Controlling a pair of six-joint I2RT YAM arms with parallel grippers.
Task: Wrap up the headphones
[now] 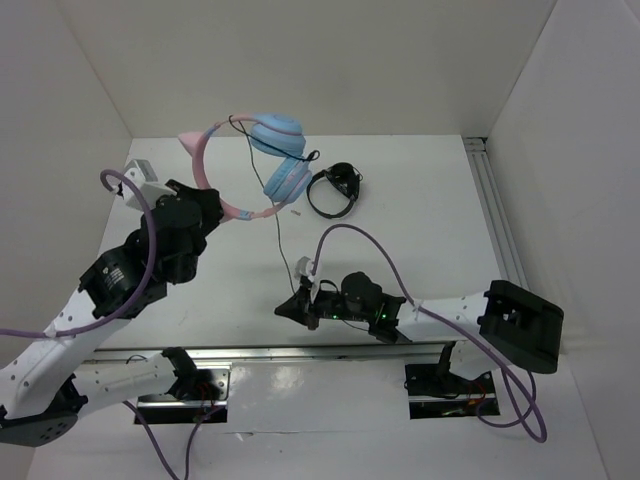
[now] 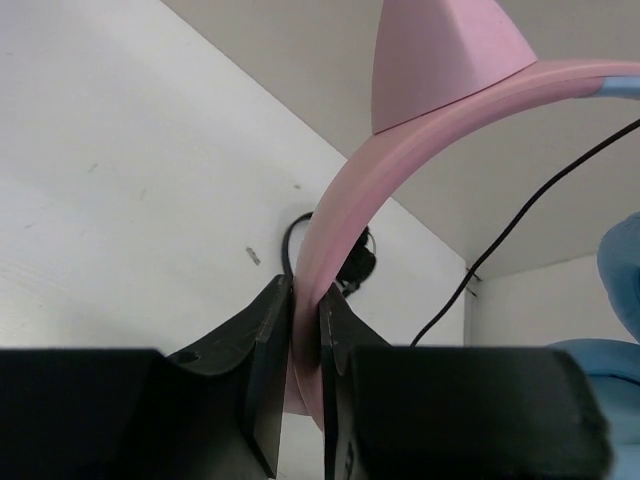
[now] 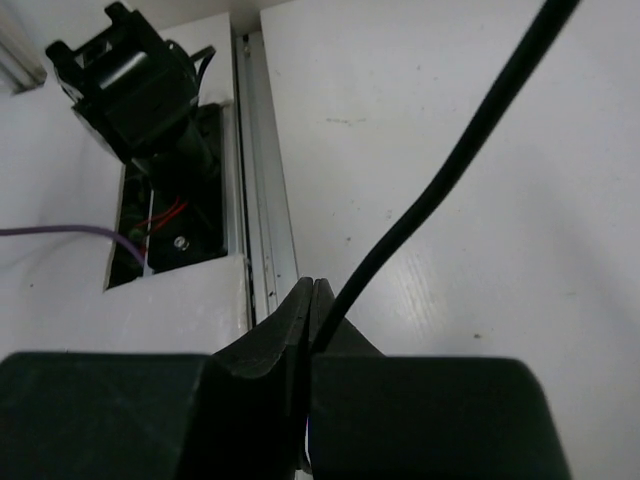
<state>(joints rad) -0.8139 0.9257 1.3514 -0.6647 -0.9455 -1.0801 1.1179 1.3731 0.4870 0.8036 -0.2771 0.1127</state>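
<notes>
The headphones have a pink headband (image 1: 205, 165) with cat ears and two light blue earcups (image 1: 287, 180). They hang tilted above the table's far left. My left gripper (image 1: 222, 205) is shut on the headband's middle; in the left wrist view its jaws (image 2: 305, 300) pinch the pink band (image 2: 340, 220) under a cat ear (image 2: 440, 60). The thin black cable (image 1: 278, 225) runs down from the earcups to my right gripper (image 1: 290, 305) near the front edge. In the right wrist view the gripper (image 3: 313, 290) is shut, and the cable (image 3: 450, 170) enters beside the closed tips.
Smaller all-black headphones (image 1: 335, 190) lie on the table right of the earcups, also seen in the left wrist view (image 2: 360, 262). An aluminium rail (image 1: 495, 210) runs along the right side. White walls enclose the table. The front rail (image 3: 262, 200) lies just under my right gripper.
</notes>
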